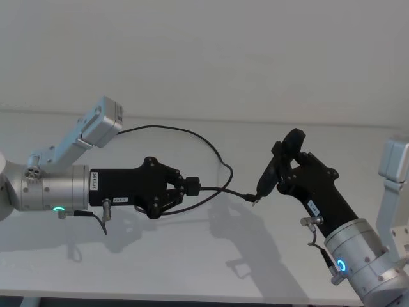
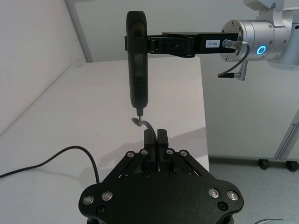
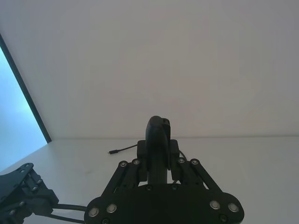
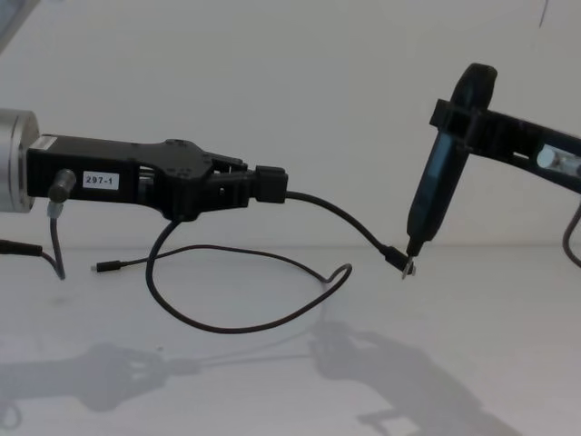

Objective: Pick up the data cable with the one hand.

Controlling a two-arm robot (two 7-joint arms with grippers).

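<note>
L gripper [image 4: 270, 183], the one w/ the 297-1 label, is clamped on the data cable [image 4: 238, 322] near one plug, holding that end level above the table [image 4: 472, 345]; rest of the cable droops and loops on the surface toward 9 o'clock. R gripper [image 1: 280, 167] is closed around a slim black tool [image 4: 445, 173], tip at the free plug, at 3 o'clock from L. Pick looks done; the short grip prob keeps the plug steady for the tool.
</note>
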